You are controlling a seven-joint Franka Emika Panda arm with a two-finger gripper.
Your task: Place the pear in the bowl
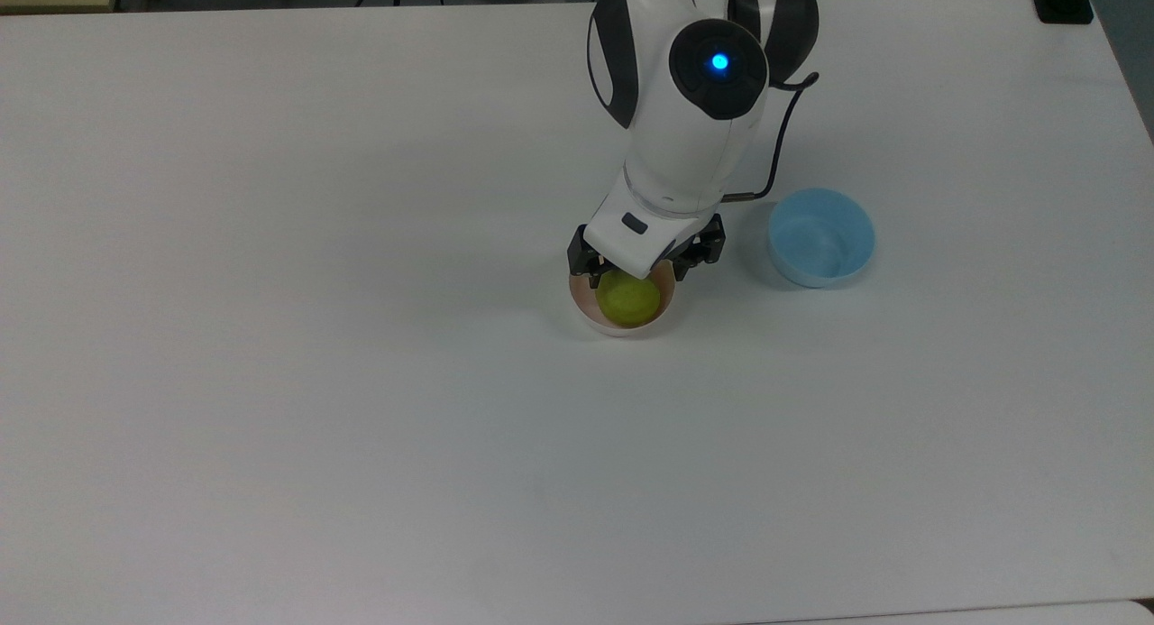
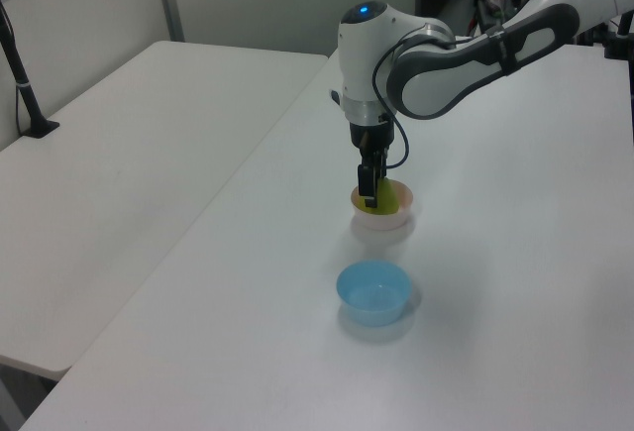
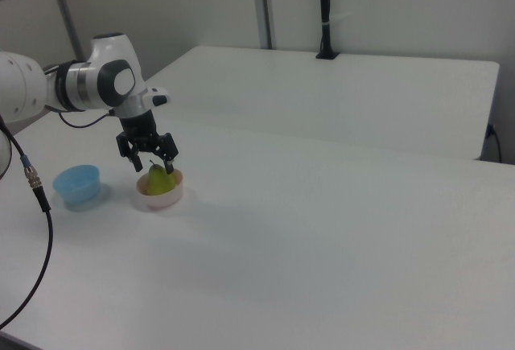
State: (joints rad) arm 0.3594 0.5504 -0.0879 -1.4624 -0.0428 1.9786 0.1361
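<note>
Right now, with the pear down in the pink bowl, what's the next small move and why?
Probably a straight lift of the gripper. The small yellow-green pear sits inside the pale pink plastic bowl, and in the right view the jaws stand spread, apart from the fruit. Rising vertically should clear the stem and rim without nudging the bowl toward the light blue bowl beside it.

A broad white rectangular table (image 1: 361,381) is filling the room's centre, with a second white table (image 3: 346,84) standing just beside it. A black pole (image 3: 324,12) is rising from that second table, and pale grey wall panels (image 3: 386,8) are lining the back.
</note>
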